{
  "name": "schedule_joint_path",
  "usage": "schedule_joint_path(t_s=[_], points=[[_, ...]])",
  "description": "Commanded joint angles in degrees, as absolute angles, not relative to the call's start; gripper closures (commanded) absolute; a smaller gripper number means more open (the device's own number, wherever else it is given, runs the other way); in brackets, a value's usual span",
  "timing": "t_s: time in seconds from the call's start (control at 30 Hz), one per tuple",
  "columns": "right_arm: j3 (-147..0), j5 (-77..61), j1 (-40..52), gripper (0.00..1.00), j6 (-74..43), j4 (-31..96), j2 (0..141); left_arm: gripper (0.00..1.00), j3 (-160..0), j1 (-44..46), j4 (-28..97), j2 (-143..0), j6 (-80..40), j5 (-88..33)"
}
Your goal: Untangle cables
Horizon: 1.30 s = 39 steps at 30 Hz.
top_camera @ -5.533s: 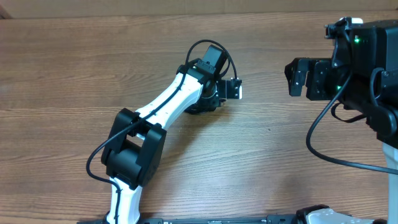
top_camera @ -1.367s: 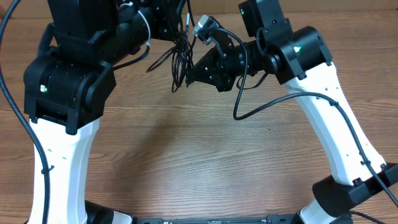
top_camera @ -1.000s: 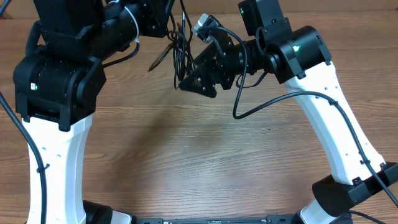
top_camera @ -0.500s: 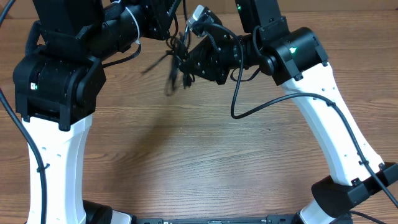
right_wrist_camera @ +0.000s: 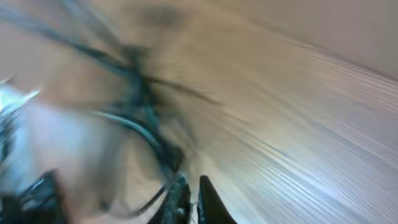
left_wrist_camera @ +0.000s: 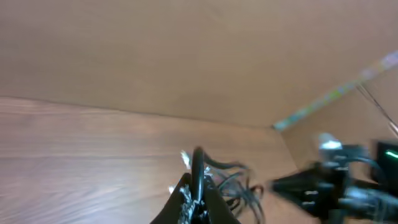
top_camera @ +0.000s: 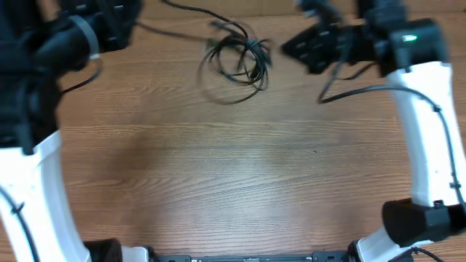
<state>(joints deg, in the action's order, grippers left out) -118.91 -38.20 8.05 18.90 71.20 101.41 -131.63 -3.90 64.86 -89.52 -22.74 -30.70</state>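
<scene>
The cables (top_camera: 237,58) were a loose tangle in the air above the tabletop's far edge, midway along. The left gripper (left_wrist_camera: 196,190) pinched one strand; the right gripper (right_wrist_camera: 191,188) was closed, apparently empty. Light, floppy cords, probably best taken near a plug.

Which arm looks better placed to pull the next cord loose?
Probably right: the right end effector sits shut beside the cables; the left end effector seems busy pinching one strand.

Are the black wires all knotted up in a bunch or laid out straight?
Knotted up. The wires hang in one looped clump from the left gripper, strands crossing each other; one strand trails off toward the top left.
</scene>
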Motion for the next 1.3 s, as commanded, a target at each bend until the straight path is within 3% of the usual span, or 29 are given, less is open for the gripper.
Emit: schedule_joint_path(t_s=[0.0,0.17,0.33,0.37,0.43,0.47,0.5,0.53,0.87,1.27], points=[[-119.2,-36.1,-1.8,0.96,14.9,71.5,98.4,0.96,-132.7,-11.7,66.6,-83.3,-18.5,-32.7],[-119.2,-44.1,-6.9,0.96,15.0,72.8,98.4,0.96,-132.6,-13.8,68.6,-83.3,-18.0,-34.9],[-119.2,-43.5,-0.1,0.96,15.0,73.5,98.3,0.96,-132.6,-8.2,65.5,-86.0,-18.0,-39.0],[-119.2,-42.4,1.7,0.91,15.0,73.6,98.3,0.96,-132.6,-6.5,64.6,-86.7,-18.0,-39.0],[-119.2,-39.7,4.8,0.68,15.0,73.7,98.3,0.96,-132.6,-2.9,63.1,-87.7,-18.0,-39.0],[-119.2,-38.4,6.2,0.46,15.0,73.7,98.3,0.96,-132.6,-0.9,62.5,-88.1,-17.9,-38.9],[-119.2,-37.6,6.9,0.14,15.0,73.7,98.3,0.96,-132.6,1.1,61.7,-88.7,-17.2,-38.7],[-119.3,-37.0,7.4,0.07,15.0,73.7,98.3,0.96,-132.6,2.4,61.4,-89.0,-16.5,-38.2],[-119.3,-37.4,9.2,0.05,17.3,79.2,97.3,0.96,-132.7,7.4,59.5,-89.9,-11.9,-29.4],[-119.3,-37.5,18.0,0.16,21.3,78.6,97.3,0.96,-132.7,7.9,52.6,-89.7,-21.5,-29.6]])
